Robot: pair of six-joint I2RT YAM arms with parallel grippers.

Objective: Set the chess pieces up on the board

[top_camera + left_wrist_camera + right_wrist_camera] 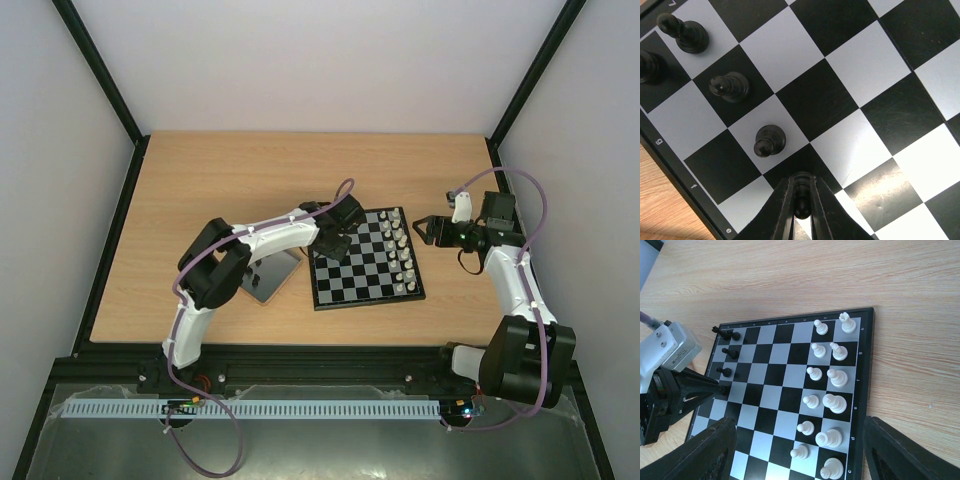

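Note:
The board [345, 285] lies mid-table, with white chess pieces [401, 250] in two rows along its right side. My left gripper [333, 243] is low over the board's left side, shut on a black pawn [801, 200] that stands on a dark square. Three black pawns [769, 141] stand in a line beyond it, and another black piece [647, 65] is at the edge. In the right wrist view the white pieces [832, 402] and black pieces [730, 353] sit on opposite sides of the board [782, 390]. My right gripper [422, 228] hangs open just right of the board, holding nothing.
A small grey tray [270, 275] lies left of the board, partly under the left arm. Bare wooden tabletop [250, 180] surrounds the board. White walls and black frame posts [100, 70] enclose the table.

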